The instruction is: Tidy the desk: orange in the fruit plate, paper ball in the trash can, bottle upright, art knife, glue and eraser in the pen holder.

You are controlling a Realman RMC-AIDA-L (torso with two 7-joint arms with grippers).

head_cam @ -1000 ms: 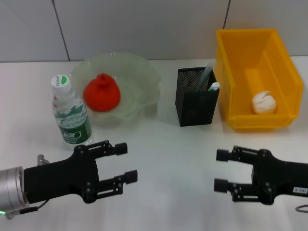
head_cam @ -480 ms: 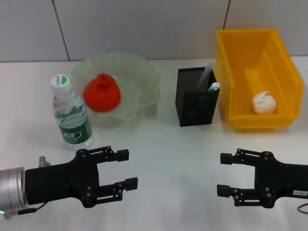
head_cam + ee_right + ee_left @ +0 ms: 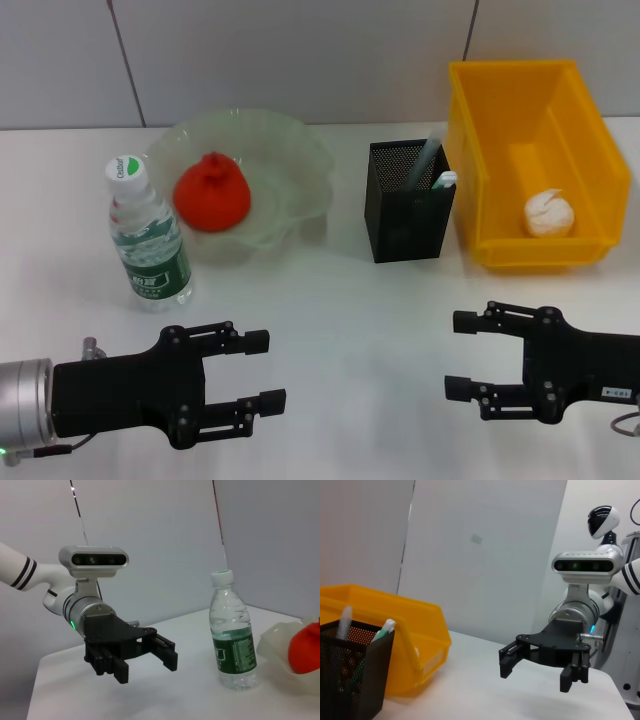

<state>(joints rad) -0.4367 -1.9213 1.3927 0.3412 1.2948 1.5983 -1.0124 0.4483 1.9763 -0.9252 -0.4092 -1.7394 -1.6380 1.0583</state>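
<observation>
The orange [image 3: 211, 192] lies in the pale-green fruit plate [image 3: 300, 160]. Left of it the bottle [image 3: 148, 240] stands upright. The black mesh pen holder [image 3: 405, 205] holds two slim tools [image 3: 428, 160]; which is the art knife or the glue I cannot tell, and the eraser is hidden. The paper ball [image 3: 549, 214] rests inside the yellow trash can [image 3: 520, 90]. My left gripper [image 3: 265, 371] hovers open and empty near the front edge, below the bottle. My right gripper [image 3: 458, 355] hovers open and empty in front of the trash can. The right wrist view shows the bottle [image 3: 232, 640] and left gripper [image 3: 140, 662].
White tabletop [image 3: 350, 300] runs between the grippers and the row of objects. A grey panelled wall [image 3: 300, 50] stands behind the table. In the left wrist view the pen holder [image 3: 350, 675] and trash can [image 3: 420, 640] stand beside the right gripper [image 3: 537, 670].
My left gripper has drawn back toward the table's front edge, away from the bottle. The right gripper has shifted only slightly. Nothing on the table moved.
</observation>
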